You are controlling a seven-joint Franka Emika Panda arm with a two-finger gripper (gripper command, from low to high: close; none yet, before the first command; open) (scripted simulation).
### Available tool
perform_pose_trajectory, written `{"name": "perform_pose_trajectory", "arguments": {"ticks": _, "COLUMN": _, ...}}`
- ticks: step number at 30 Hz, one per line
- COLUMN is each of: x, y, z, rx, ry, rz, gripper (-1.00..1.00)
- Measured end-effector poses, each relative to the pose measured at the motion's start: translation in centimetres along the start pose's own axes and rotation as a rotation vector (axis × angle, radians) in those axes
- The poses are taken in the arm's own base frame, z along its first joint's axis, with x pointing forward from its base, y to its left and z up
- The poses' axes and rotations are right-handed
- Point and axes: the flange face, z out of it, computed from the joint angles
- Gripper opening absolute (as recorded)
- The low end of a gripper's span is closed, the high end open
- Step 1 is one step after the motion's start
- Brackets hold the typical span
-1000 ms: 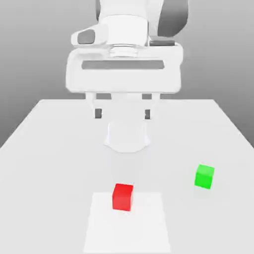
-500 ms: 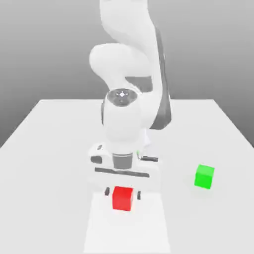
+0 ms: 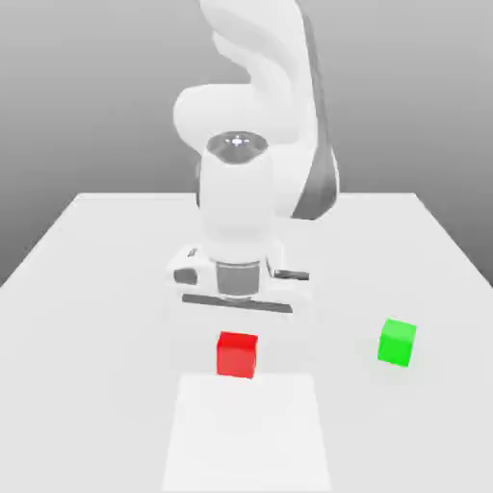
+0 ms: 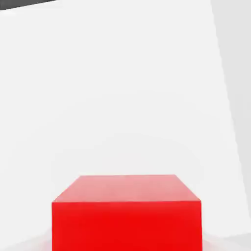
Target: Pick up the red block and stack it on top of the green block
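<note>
The red block (image 3: 237, 354) hangs just under my white hand, lifted a little off the table, near the middle front of the exterior view. My gripper (image 3: 237, 335) comes straight down onto it and is shut on it. In the hand view the red block (image 4: 126, 212) sits close to the camera, with the table surface far behind it. The green block (image 3: 397, 342) rests on the table towards the exterior view's right, well apart from the red one and at about the same depth.
The white table (image 3: 87, 289) spreads wide around both blocks. A brighter white square patch (image 3: 246, 433) lies on it below the red block. My arm (image 3: 250, 193) rises behind the hand at the table's middle.
The hand came down around the red block, closed on it, and has now risen a little with the block in it. The green block has not moved.
</note>
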Motion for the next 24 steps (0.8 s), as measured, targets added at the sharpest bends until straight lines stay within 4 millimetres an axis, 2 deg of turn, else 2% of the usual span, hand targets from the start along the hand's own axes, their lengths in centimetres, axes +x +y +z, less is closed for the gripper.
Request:
{"name": "perform_pose_trajectory", "arguments": {"ticks": 6, "x": -9.9, "y": -4.8, "z": -1.6, "rx": 0.002, "ry": -0.003, "rz": -0.275, "gripper": -1.00}}
{"name": "perform_pose_trajectory", "arguments": {"ticks": 9, "x": -15.5, "y": -5.9, "z": -2.3, "rx": 0.001, "ry": -0.003, "rz": -0.418, "gripper": -1.00}}
{"name": "perform_pose_trajectory", "arguments": {"ticks": 12, "x": -21.2, "y": -6.0, "z": -3.0, "rx": -0.002, "ry": -0.001, "rz": -0.561, "gripper": -1.00}}
{"name": "perform_pose_trajectory", "arguments": {"ticks": 14, "x": -22.9, "y": -6.0, "z": -2.3, "rx": -0.003, "ry": 0.003, "rz": -0.606, "gripper": -1.00}}
{"name": "perform_pose_trajectory", "arguments": {"ticks": 20, "x": -23.5, "y": -6.0, "z": 2.5, "rx": -0.004, "ry": 0.006, "rz": -0.620, "gripper": -1.00}}
{"name": "perform_pose_trajectory", "arguments": {"ticks": 21, "x": -23.5, "y": -5.9, "z": 3.1, "rx": -0.004, "ry": 0.004, "rz": -0.621, "gripper": 1.00}}
{"name": "perform_pose_trajectory", "arguments": {"ticks": 24, "x": -23.4, "y": -5.9, "z": 3.1, "rx": -0.004, "ry": 0.004, "rz": -0.618, "gripper": 1.00}}
